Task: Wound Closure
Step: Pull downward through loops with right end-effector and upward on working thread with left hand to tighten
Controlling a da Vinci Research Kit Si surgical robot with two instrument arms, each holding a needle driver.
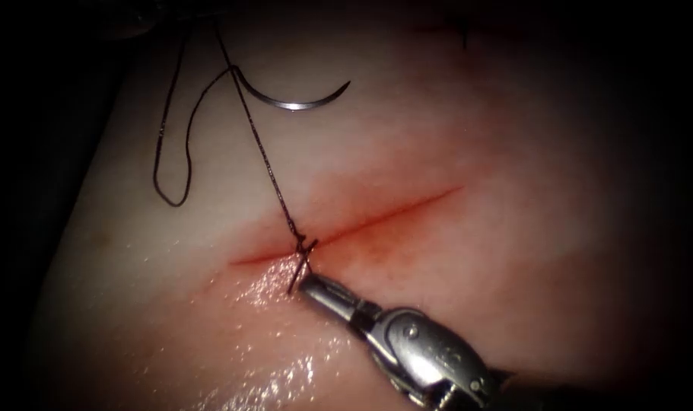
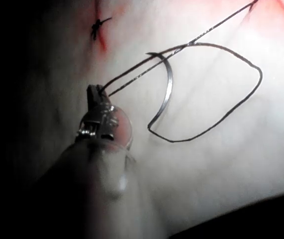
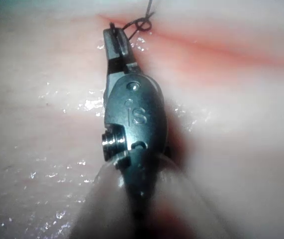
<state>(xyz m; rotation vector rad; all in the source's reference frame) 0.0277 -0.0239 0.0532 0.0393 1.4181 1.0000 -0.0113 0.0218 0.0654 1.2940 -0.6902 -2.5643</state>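
Nearest the lens, the right tool (image 1: 306,283) reaches in from the lower right of the endoscope view, its jaws closed on the short thread tail just below the knot (image 1: 304,245). From its own wrist camera the same tool (image 3: 113,36) shows its jaws pressed together at the thread beside that knot (image 3: 141,24).

Under everything lies the tissue (image 1: 513,289), pale, with wet glints near the tool. Its cut (image 1: 392,215) runs as a thin red line rising toward the right, and the knot sits on it near its left end.

From the left wrist camera, the left tool (image 2: 95,91) has its jaws closed on the thread (image 2: 132,79), close to where two strands run together.

From the knot the thread (image 1: 262,152) climbs up and to the left, and another stretch hangs in a long loop left of it.

Last, the needle (image 1: 293,103) lies free on the tissue above the cut, well apart from it, curve sagging downward, held by neither tool and not in the tissue. The left wrist camera shows the needle (image 2: 167,92) lying beside the thread loop.
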